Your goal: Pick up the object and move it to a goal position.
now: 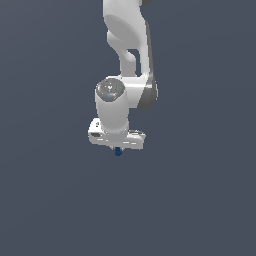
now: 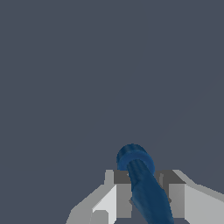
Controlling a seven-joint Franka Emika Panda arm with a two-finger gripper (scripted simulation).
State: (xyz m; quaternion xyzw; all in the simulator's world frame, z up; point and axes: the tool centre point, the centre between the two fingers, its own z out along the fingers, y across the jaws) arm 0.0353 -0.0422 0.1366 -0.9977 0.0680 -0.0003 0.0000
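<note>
One arm, one part in play. Gripper [image 1: 118, 148] hung below the white Panda wrist [image 1: 112, 107] in the exterior view, with the dark blue object [image 1: 118, 152] poking out just under the finger line. Nothing else showed against the flat grey background; no goal marker in either view.

Wrist view was clearer: the blue object [image 2: 142, 186] was a slim rod-like piece with a flared, ring-shaped end, sitting between the two grey fingers [image 2: 122, 192]. Jaws stood clamped on it, pads touching its shaft on both sides, flared end sticking out past the fingertips. Object sat at a slant across the gap, not square to the pads.

Handling, my read:
- Looked rigid and very light, so weight was no issue for the grip.
- Rounded shaft against flat pads meant thin contact. It could have rolled or pivoted in the grip under quick moves.
- Smooth render, so I'd have assumed slippery.
- Best hold was mid-shaft, where the pads already sat. The flared end would have been a poor spot, too easy to squeeze out.

Couldn't tell from these views whether the part was clear of any surface. Grasp seemed done; transport to goal was the remaining step.
</note>
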